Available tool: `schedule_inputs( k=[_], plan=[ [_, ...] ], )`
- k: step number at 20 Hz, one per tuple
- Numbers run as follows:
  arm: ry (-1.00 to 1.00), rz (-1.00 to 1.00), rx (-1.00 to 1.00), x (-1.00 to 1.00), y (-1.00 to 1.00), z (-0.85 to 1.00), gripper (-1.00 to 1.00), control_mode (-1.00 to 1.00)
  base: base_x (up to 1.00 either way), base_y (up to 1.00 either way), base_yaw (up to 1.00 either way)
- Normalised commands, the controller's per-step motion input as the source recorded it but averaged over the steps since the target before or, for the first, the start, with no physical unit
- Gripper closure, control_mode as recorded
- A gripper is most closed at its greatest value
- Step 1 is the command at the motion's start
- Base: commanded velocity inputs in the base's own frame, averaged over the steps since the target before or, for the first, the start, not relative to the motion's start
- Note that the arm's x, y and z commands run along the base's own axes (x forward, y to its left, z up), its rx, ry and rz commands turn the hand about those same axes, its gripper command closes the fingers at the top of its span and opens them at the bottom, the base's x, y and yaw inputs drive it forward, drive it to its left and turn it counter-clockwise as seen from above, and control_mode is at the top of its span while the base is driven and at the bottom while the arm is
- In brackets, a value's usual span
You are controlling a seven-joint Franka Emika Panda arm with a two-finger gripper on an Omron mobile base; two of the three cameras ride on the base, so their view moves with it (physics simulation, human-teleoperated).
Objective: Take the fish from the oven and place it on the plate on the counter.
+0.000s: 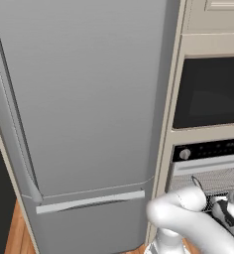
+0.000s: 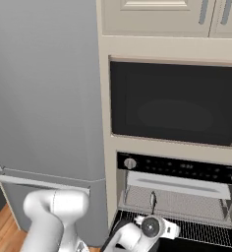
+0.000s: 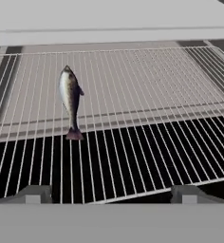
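Observation:
The oven [image 2: 177, 170] stands open, and its wire rack [image 3: 147, 118] spreads out in front of my hand. The small grey-silver fish [image 3: 70, 99] lies on the left part of the rack, its tail towards me. From the right base camera the fish [image 2: 152, 200] is a thin shape just beyond my wrist. My gripper [image 3: 114, 194] is open, level with the rack's near edge and to the right of the fish, with nothing between its fingertips [image 3: 35, 193]. The plate and the counter are out of view.
A tall grey fridge [image 1: 79, 99] stands close on the oven's left. A black-glass appliance [image 2: 177, 103] sits in the cabinet above the oven's control strip [image 2: 187, 170]. Wooden floor [image 1: 15, 233] shows at the lower left.

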Motion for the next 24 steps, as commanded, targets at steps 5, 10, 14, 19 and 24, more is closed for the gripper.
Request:
schedule_inputs(
  k=[5, 10, 14, 19, 24],
  plan=[
    [0.24, 0.00, -0.02, 0.18, 0.00, 0.76, -1.00, -1.00, 0.00, 0.00, 0.00],
    [0.53, 0.00, -0.04, 0.90, 0.22, 0.04, -1.00, -1.00, 0.00, 0.00, 0.00],
    [0.26, 0.00, 0.06, 0.96, 0.27, -0.11, -1.00, -1.00, 0.00, 0.00, 0.00],
    [0.02, 0.00, 0.14, 0.45, 0.20, -0.18, -1.00, -1.00, 0.00, 0.00, 0.00],
    [-0.04, 0.00, 0.18, -0.03, -0.08, -0.54, -1.00, -1.00, 0.00, 0.00, 0.00]
  ],
)
